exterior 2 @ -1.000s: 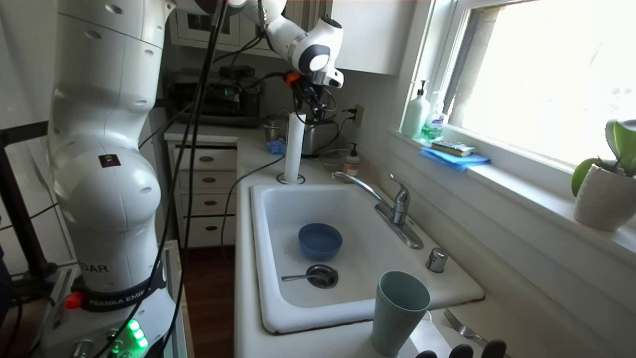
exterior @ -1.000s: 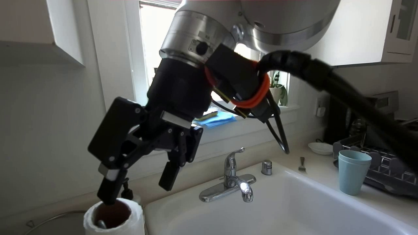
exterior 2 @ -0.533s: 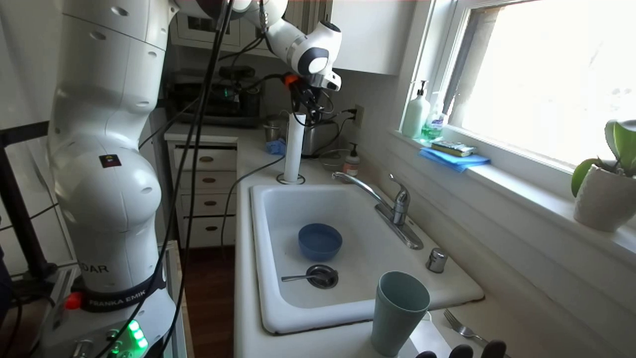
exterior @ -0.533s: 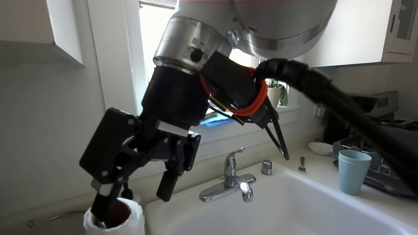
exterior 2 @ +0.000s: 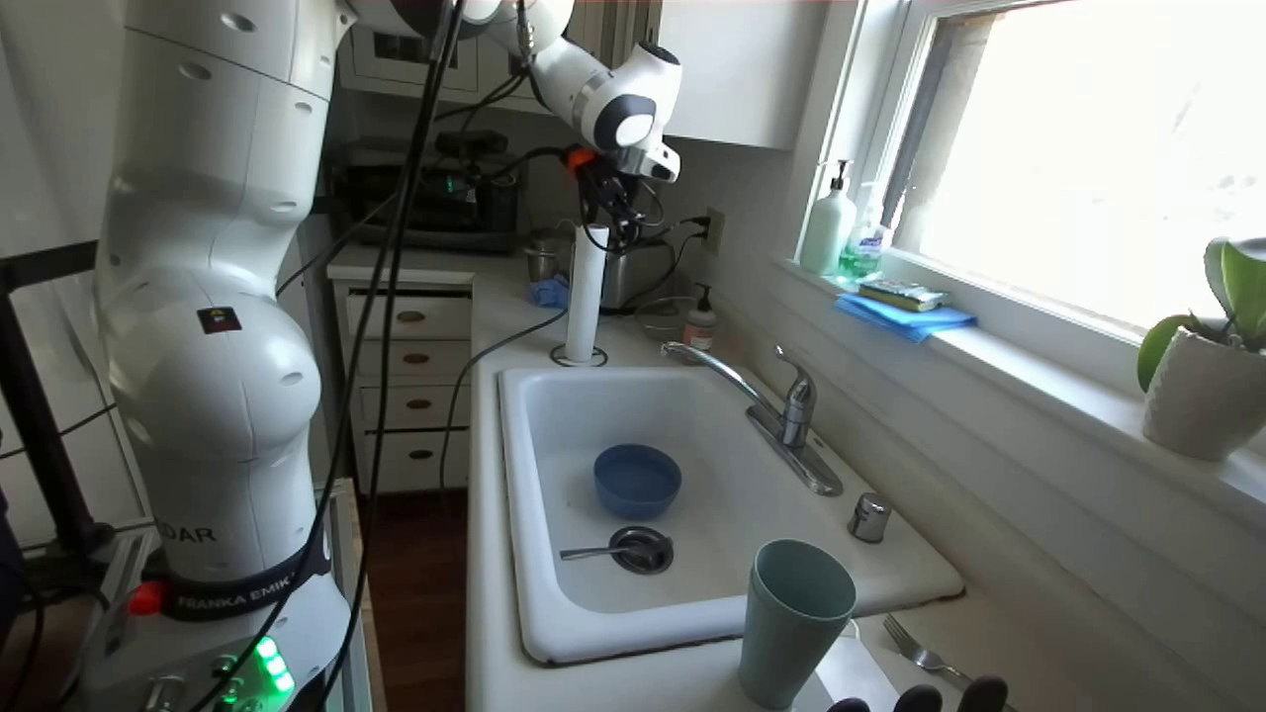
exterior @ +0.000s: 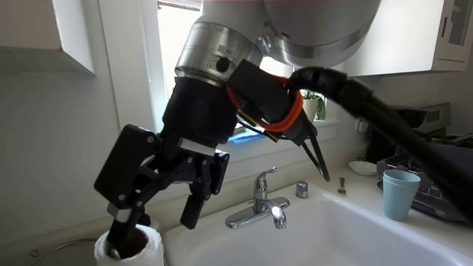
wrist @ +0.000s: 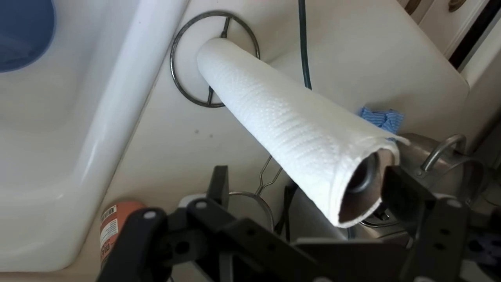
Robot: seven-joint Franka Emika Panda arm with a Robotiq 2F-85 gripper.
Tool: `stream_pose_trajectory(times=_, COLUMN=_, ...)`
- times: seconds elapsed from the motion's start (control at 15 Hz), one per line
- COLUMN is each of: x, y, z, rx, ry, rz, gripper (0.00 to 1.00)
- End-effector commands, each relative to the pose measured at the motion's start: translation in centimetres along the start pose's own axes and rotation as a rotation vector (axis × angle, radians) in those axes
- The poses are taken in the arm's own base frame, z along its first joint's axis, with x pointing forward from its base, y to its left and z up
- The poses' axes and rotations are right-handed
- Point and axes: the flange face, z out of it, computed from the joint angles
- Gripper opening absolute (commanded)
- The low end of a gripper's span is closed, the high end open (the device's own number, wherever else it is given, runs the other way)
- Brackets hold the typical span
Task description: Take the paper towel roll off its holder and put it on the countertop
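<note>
The paper towel roll (wrist: 289,121) stands around the post (exterior: 115,254) of its wire holder (wrist: 226,27), which likely steadies it, in from the front edge of the countertop (wrist: 383,58). The gripper (exterior: 154,233) is spread, 1 finger (exterior: 121,233) at the cardboard core (wrist: 362,205), presumably to pinch its wall; inside or above, I can't tell.

Both exterior views share the sink (exterior 2: 722,504); wrist view looks down, near the paper towel roll (wrist: 291,121)
</note>
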Motion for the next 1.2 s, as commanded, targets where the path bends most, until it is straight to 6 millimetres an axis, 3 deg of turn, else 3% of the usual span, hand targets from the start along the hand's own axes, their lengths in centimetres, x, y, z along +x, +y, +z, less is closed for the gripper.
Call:
stream_pose_trajectory(times=0.0, x=0.26, y=0.05, z=-0.47, rx=-0.02, ry=-0.007, rz=0.031, gripper=1.0)
stream_pose_trajectory(times=0.27, x=0.44, y=0.37, z=-0.42, rx=-0.025, ry=-0.01, rz=0.04, gripper=0.98)
stream_pose_trajectory(times=0.4, x=0.5, y=0.42, z=-0.27, rx=-0.022, ry=-0.014, rz=0.04, gripper=0.74)
stream_pose_trajectory(times=1.13, x=1.11, y=0.11, z=-0.83, rx=0.002, ry=0.021, rz=0.077, gripper=0.0)
